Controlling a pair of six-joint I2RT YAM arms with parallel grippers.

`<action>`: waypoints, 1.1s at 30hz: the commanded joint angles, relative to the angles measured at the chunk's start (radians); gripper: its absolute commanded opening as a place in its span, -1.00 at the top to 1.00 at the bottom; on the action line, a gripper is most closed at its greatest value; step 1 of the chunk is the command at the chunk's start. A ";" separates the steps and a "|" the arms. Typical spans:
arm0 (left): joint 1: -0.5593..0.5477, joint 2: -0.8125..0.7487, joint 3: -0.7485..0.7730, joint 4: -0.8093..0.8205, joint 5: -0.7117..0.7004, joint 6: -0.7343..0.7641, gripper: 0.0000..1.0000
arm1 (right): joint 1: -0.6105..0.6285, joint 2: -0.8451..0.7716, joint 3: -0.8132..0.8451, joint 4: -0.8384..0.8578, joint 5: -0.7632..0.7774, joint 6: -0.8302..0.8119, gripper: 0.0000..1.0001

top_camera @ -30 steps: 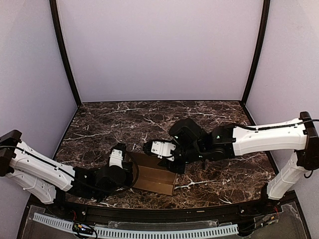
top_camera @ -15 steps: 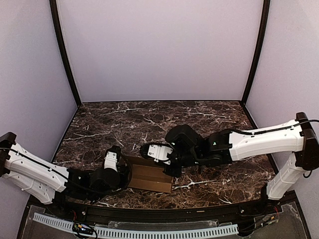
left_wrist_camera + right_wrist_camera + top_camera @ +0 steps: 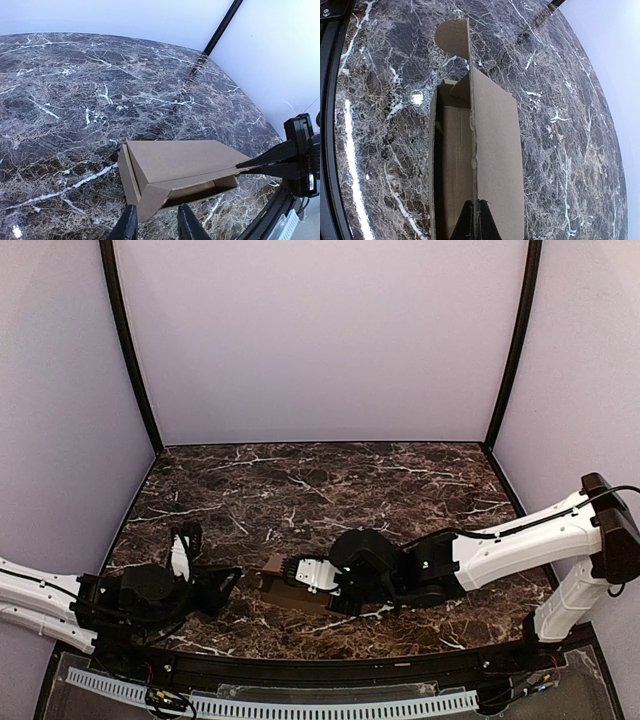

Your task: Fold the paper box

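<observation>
The paper box point(image 3: 279, 594) is a small brown cardboard box lying on the marble table near the front middle. Its lid is partly lowered, with a gap along the long side. It shows in the left wrist view point(image 3: 175, 162) and in the right wrist view point(image 3: 492, 150). My right gripper point(image 3: 292, 578) is shut on the free edge of the lid point(image 3: 473, 224). Its black fingers point(image 3: 267, 162) show pinching that edge in the left wrist view. My left gripper point(image 3: 230, 580) is open and empty, just left of the box, with its fingertips point(image 3: 129, 222) beside the box's near corner flap point(image 3: 152, 200).
The dark marble table point(image 3: 300, 490) is walled by pale panels at the back and both sides. A black rail point(image 3: 320, 665) runs along the near edge. A rounded end flap point(image 3: 452, 37) of the box sticks out at its far end.
My left arm has pulled back to the left, off the box. My right gripper has moved down and slightly toward the front with the lid, and the lid has come lower.
</observation>
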 commanded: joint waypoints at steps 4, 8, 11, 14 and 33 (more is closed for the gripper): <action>-0.005 -0.218 -0.054 -0.182 0.079 0.008 0.48 | 0.023 0.041 -0.086 -0.059 0.031 0.032 1.00; -0.005 -0.245 -0.042 -0.225 0.044 0.027 0.47 | 0.035 0.048 -0.108 -0.052 0.037 0.031 1.00; -0.005 -0.209 -0.017 -0.194 0.034 0.072 0.41 | 0.054 0.059 -0.124 -0.036 0.040 0.034 1.00; -0.003 -0.152 0.014 -0.145 0.031 0.112 0.37 | 0.074 0.079 -0.134 -0.028 0.041 0.040 1.00; 0.014 0.235 0.099 0.093 0.158 0.216 0.34 | 0.116 0.150 -0.177 -0.052 -0.023 0.115 1.00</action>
